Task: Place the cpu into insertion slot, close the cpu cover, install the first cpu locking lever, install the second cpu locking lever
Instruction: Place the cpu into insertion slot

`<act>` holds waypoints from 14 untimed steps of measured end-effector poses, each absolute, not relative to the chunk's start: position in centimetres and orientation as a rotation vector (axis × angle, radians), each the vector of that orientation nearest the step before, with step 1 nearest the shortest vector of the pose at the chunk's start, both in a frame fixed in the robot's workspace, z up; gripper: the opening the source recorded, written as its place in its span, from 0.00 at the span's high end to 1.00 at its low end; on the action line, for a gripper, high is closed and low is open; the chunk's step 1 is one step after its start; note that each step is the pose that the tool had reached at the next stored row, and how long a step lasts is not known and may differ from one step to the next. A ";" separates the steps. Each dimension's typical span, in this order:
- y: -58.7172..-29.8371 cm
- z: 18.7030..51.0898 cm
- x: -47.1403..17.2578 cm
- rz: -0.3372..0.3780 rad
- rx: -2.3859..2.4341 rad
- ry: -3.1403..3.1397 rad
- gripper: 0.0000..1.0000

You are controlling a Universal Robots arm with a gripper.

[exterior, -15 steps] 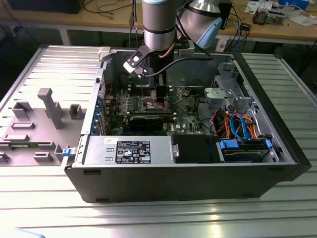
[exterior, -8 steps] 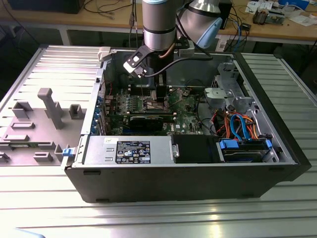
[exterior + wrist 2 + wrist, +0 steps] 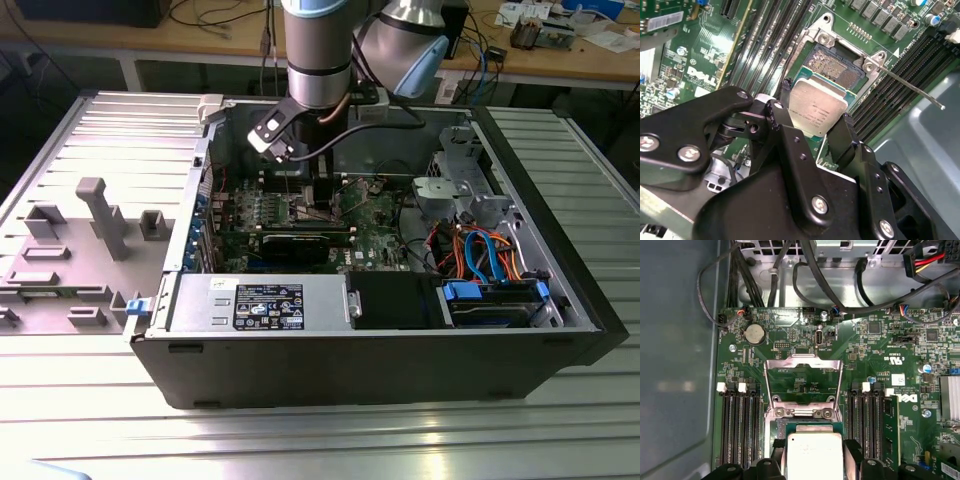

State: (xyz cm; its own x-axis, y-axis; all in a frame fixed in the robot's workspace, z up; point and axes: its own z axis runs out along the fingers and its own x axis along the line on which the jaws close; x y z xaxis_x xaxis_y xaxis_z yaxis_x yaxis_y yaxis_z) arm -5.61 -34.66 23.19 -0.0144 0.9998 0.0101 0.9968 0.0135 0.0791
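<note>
My gripper (image 3: 815, 114) is shut on the cpu (image 3: 817, 106), its black fingers (image 3: 781, 112) pressing two opposite edges. The chip's silvery top faces the camera in both wrist views, and it hangs just over one edge of the insertion slot (image 3: 834, 65), whose dark gold-speckled centre lies bare. In the first wrist view the cpu (image 3: 812, 455) sits between the fingers, and beyond it the cpu cover (image 3: 803, 359) is swung up and open. A thin wire locking lever (image 3: 910, 84) sticks out sideways from the socket. In the exterior view the gripper (image 3: 320, 195) reaches down inside the open computer case (image 3: 380, 360).
Long memory slots (image 3: 737, 430) flank the socket on both sides. A black card (image 3: 290, 240), a power supply (image 3: 265, 305) and a drive bay with blue and orange cables (image 3: 485, 260) fill the case. Grey fixtures (image 3: 100, 215) stand at the exterior view's left.
</note>
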 end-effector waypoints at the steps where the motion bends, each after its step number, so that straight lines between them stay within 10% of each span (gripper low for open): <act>1: -34.6 23.1 -5.6 0.098 2.171 2.201 0.45; 14: -34.0 21.2 -6.2 0.098 2.188 2.183 0.45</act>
